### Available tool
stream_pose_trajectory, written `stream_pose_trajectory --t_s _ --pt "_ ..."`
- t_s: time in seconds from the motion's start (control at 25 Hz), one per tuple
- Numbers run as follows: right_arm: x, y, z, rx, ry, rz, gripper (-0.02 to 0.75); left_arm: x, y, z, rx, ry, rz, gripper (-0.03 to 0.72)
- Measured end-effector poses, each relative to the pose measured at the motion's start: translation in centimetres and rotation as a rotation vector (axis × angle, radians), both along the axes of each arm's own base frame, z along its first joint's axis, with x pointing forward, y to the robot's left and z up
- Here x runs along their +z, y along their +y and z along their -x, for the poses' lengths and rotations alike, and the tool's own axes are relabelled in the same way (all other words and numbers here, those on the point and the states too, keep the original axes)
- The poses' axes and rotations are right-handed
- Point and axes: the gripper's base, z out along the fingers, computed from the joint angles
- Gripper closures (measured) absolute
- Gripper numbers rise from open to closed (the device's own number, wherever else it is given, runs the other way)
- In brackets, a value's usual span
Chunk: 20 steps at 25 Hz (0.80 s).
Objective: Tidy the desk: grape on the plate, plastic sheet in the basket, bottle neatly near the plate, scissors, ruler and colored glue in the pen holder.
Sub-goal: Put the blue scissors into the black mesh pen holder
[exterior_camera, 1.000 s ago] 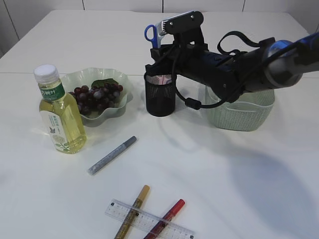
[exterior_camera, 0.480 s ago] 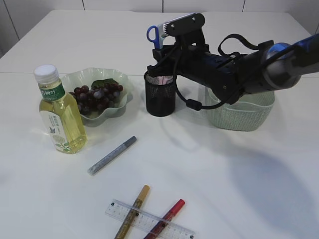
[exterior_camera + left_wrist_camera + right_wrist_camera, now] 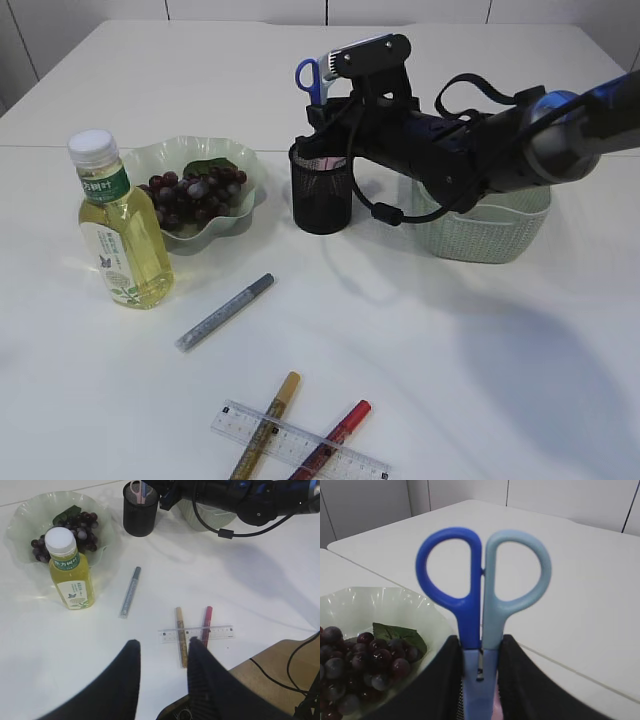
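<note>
White table (image 3: 480,380) carries everything. Black right arm (image 3: 480,140) reaches in from the right edge across the pale green woven plastic basket (image 3: 500,232), which stands toward the far right side.

Pale green wavy-rimmed plate (image 3: 240,165) sits at far left, dark purple grape bunch (image 3: 192,195) with a green leaf lying in it. Clear plastic bottle of yellow drink, white cap (image 3: 118,232), stands upright just in front of the plate, touching or nearly touching its rim.

Black mesh pen holder (image 3: 321,192) stands between plate and basket, something pink inside it.

Right gripper (image 3: 480,655): fingers clamped on the blue-handled scissors (image 3: 482,587), handles up, one loop dark blue, one light blue, held over the pen holder's mouth.

Left gripper (image 3: 162,665) hovers above the near edge, fingers apart, nothing between them.

Clear plastic ruler (image 3: 300,443) lies by the near edge, crossed by a gold glue pen (image 3: 268,422) and a red glue pen (image 3: 335,435). Silver glue pen (image 3: 225,311) lies alone, between bottle and ruler.
</note>
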Motion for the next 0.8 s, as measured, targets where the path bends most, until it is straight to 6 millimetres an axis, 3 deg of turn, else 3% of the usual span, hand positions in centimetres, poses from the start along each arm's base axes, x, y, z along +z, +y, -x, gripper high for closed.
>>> stream_pose_trajectory --t_s 0.64,0.8 --pt "-0.49 -0.17 -0.06 -0.03 0.094 0.002 0.525 0.0 -0.03 0.02 -0.002 0.002 0.003 0.451" --pt "-0.2 -0.15 -0.33 -0.041 0.116 0.006 0.489 0.0 -0.03 0.02 -0.002 0.002 0.003 0.451"
